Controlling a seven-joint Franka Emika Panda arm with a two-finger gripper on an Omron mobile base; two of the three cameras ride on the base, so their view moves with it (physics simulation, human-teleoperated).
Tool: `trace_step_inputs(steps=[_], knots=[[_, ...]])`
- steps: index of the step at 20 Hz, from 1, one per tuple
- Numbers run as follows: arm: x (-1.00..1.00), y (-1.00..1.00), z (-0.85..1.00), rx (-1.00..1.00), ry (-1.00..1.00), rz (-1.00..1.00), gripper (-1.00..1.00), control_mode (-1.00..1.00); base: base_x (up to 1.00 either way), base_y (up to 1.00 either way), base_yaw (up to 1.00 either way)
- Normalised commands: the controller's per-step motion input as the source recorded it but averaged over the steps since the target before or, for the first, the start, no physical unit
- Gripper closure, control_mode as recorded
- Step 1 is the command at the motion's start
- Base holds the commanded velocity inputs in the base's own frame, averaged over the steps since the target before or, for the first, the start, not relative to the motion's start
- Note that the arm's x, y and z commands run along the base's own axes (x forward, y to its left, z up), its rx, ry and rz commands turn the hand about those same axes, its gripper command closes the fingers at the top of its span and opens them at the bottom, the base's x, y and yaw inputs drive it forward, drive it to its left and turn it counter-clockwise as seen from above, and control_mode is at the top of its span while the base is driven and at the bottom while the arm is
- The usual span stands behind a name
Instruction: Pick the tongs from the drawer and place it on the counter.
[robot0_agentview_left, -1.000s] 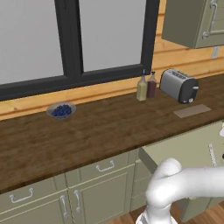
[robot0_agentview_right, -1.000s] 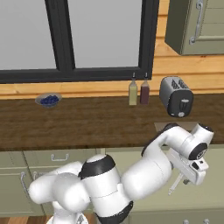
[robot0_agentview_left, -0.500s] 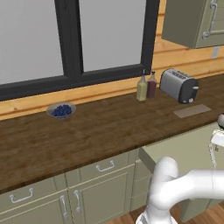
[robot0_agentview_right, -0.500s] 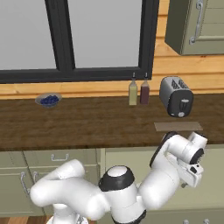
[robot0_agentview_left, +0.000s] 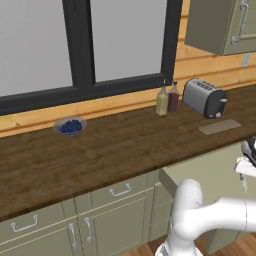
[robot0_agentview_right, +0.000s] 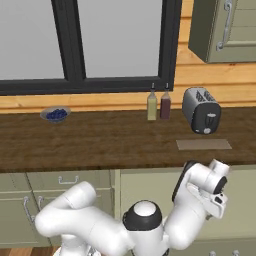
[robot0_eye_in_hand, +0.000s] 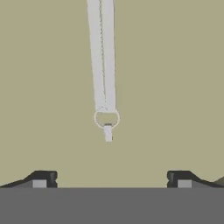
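Reaching down over the open drawer (robot0_eye_in_hand: 175, 65), the end effector (robot0_eye_in_hand: 111, 179) has its dark fingertips spread wide, one at each lower corner of the hand view, with nothing between them; the tongs (robot0_eye_in_hand: 102, 57) lie flat on the drawer's pale green floor, their ring end nearest the fingers and their arms running away up the view, centred between the tips but apart from them; in the left base view the hand sits low at the right edge, below the dark wood countertop (robot0_agentview_left: 115, 145); judging by this, the approach to the grasp is in hand; the next move calls for a straight descent until the fingers straddle the tongs, then closing.
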Motion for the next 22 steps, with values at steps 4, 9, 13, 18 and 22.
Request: trace_step_inputs(steps=[4, 9, 13, 18, 22], knots=[[0.04, 0.0, -0.64, 0.0, -0.1, 0.16, -1.0, -1.0, 0.0, 0.0, 0.0], [0.24, -0.07, -0.75, 0.0, -0.14, 0.15, 1.0, -1.0, 0.0, 0.0, 0.0], [-0.14, -0.52, -0.94, 0.02, -0.01, 0.12, 1.0, -1.0, 0.0, 0.0, 0.0], [-0.94, -0.57, -0.65, 0.03, 0.0, 0.06, 1.0, -1.0, 0.0, 0.0, 0.0], [-0.17, -0.08, 0.23, 0.0, -0.12, 0.0, 1.0, -1.0, 0.0, 0.0, 0.0]])
